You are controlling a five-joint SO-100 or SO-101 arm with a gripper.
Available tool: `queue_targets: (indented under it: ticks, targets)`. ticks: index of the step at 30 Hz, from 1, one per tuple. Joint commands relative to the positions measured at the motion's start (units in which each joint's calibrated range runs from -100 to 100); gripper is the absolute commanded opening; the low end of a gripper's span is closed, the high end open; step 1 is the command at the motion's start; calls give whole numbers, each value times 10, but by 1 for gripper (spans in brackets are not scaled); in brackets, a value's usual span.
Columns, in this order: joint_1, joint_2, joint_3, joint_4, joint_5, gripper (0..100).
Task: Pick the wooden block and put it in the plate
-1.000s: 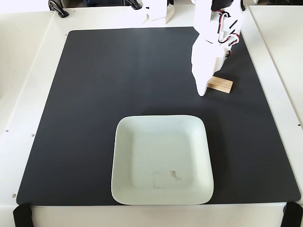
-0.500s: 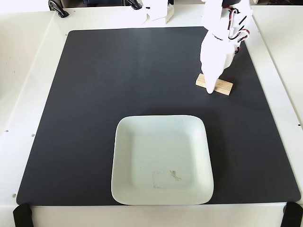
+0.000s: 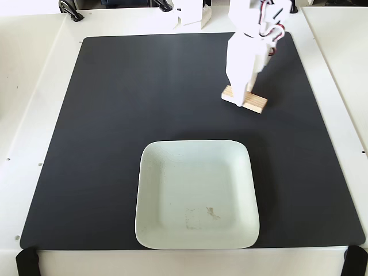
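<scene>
The wooden block (image 3: 258, 103) is a small tan piece lying on the black mat at the upper right in the fixed view. My white gripper (image 3: 239, 99) points straight down onto the block's middle and covers it, so only the block's two ends show. The fingertips are at the block, but I cannot tell whether they are closed on it. The plate (image 3: 190, 172) is a large pale square dish with rounded corners and smudges on its base. It sits empty near the mat's front edge, below and left of the block.
A black mat (image 3: 115, 144) covers most of the white table (image 3: 29, 86). The arm's white base (image 3: 192, 14) and black clamps (image 3: 70, 10) stand at the back edge. Black straps (image 3: 26, 263) sit at the front corners.
</scene>
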State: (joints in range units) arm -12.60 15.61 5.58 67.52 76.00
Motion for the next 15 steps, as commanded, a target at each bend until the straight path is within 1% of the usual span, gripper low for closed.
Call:
queue_targets:
  ticks: [1,7,10,12,15]
  targets:
    - [16,-167,108,0,-3,1]
    - [81,-422,322,0,-3,1]
    - [106,-521,398,-2,-3,1]
    - [123,-567,446,-35,-12,1]
    - [125,-605,509,-140,-55,1]
